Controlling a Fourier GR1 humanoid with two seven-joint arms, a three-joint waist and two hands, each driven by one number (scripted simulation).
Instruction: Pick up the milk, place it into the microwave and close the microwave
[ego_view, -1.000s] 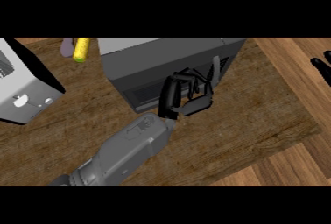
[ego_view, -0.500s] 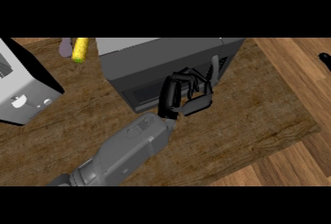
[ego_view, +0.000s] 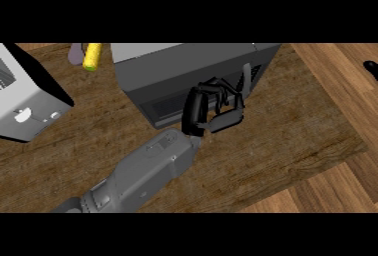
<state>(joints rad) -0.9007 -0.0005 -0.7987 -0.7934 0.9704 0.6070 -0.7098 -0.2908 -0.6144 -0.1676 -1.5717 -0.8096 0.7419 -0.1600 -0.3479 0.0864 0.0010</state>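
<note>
Microwave (ego_view: 184, 75) door's shut, we see no milk; our left hand (ego_view: 210, 107) presses against its front, fingers curled, grasping nothing. Right hand (ego_view: 370, 67) barely shows, can't tell.

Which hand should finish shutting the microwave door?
Left, probably. The left hand is already against the microwave front by its door, while the right hand barely shows at the view's right edge, far away.

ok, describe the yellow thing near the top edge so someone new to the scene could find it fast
Start at the dark grey microwave in the upper middle of the wooden counter. Just off its upper left corner, at the view's top, lies a short yellow object, partly cut off. It is the only bright yellow item, beside a dull mauve shape and right of the white toaster.
</note>
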